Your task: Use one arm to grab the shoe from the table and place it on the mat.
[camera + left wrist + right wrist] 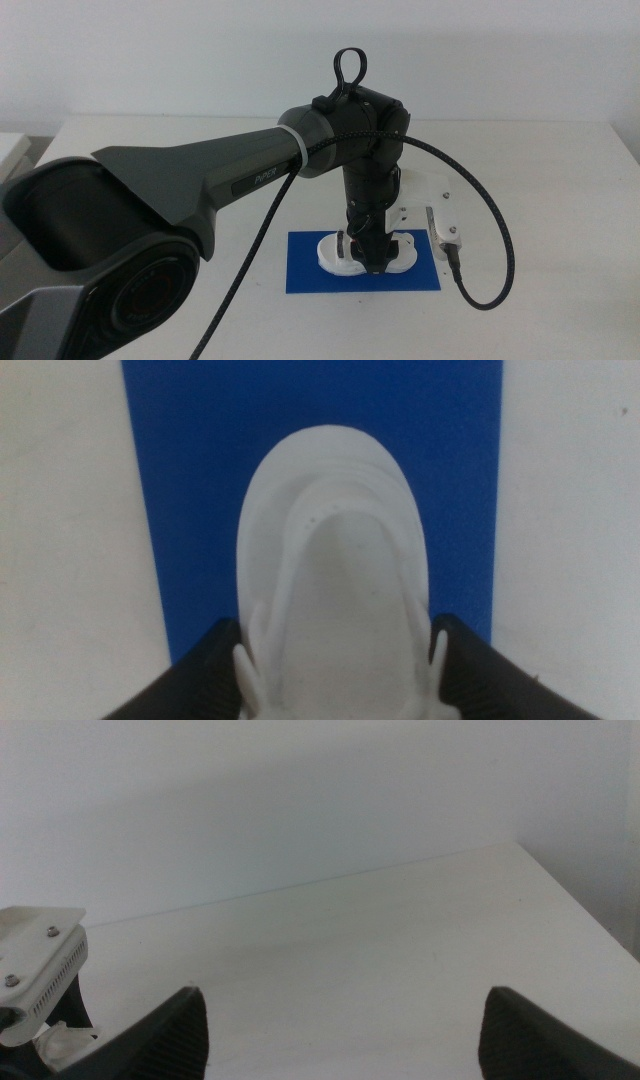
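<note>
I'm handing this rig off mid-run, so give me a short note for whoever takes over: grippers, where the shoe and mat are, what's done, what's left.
Left gripper: over the mat, jaws on either side of the shoe; whether they are clamped on it or already loose cannot be told.
Right gripper: open, waiting over bare table, out of the middle view.
Shoe: over the blue mat, within its edges, apparently down on it.
Done: shoe brought to the mat.
Left: confirm release, lift the left arm clear.
</note>
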